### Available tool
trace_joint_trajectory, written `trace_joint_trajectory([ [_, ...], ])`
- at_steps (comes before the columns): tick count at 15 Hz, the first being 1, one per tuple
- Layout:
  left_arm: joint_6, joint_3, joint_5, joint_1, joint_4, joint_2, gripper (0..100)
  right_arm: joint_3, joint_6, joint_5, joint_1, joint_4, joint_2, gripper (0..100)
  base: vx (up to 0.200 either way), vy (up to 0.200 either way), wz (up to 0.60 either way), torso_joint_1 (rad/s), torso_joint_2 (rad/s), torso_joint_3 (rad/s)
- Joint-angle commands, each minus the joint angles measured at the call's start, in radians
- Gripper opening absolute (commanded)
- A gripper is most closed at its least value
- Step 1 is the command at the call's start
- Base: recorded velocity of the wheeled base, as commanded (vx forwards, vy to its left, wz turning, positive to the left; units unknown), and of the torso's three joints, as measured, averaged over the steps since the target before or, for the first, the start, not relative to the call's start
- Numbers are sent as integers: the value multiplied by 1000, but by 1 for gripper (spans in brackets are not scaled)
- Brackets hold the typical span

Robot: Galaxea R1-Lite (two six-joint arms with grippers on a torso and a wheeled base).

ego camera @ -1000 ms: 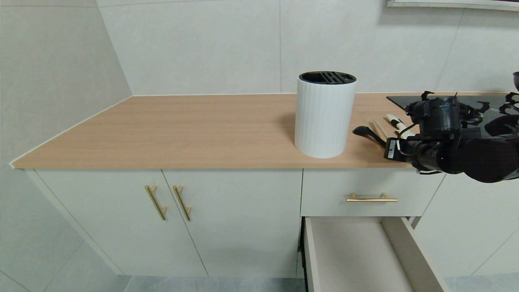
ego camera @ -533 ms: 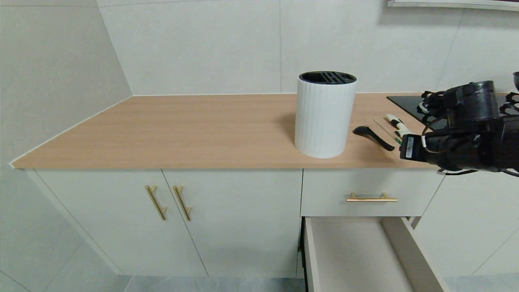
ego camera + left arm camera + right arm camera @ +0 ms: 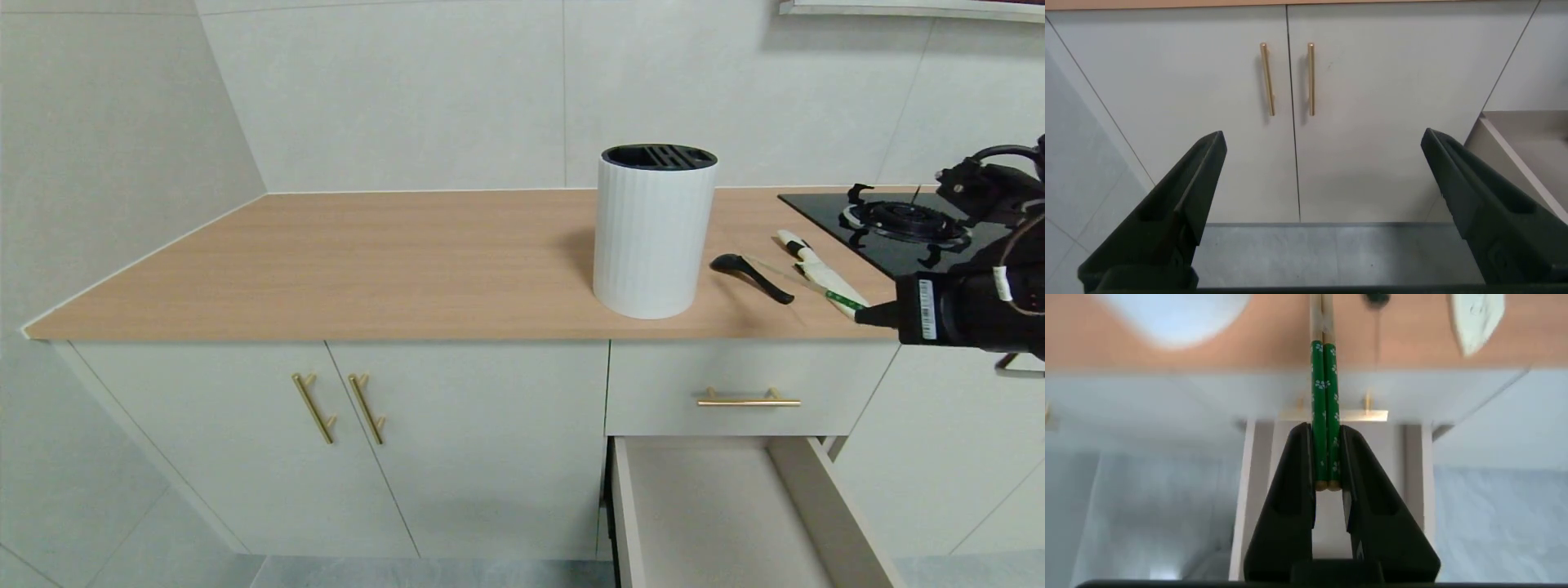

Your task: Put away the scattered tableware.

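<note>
Two chopsticks [image 3: 1323,384] pinched in my right fingers [image 3: 1297,469] pointed lengthwise toward the holder [image 3: 655,233]; my left fingers [image 3: 1192,196] were spread.

Green-tipped chopsticks [image 3: 1323,388] (clamped), black spoon [image 3: 755,280], perhaps knife [image 3: 816,265]

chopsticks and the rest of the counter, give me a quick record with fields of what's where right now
chopsticks: green-ended pair, clamped by the fingers of the right gripper, far ends over the counter
left gripper: open, holding nothing, facing the cabinet doors
holder: white, upright on the counter
black spoon: lying on the counter, right of the holder
white utensil: lying on the counter near the stove
drawer: lower one, pulled open
</note>
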Motion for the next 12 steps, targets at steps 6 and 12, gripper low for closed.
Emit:
trace_joint_trajectory([
  [6,0,0,-1,1,0,0,100,-175,-37,155,60,495,-173,0,0,0,0,0,0,0],
  [12,0,0,-1,1,0,0,100,-17,-45,311,62,422,-201,0,0,0,0,0,0,0],
])
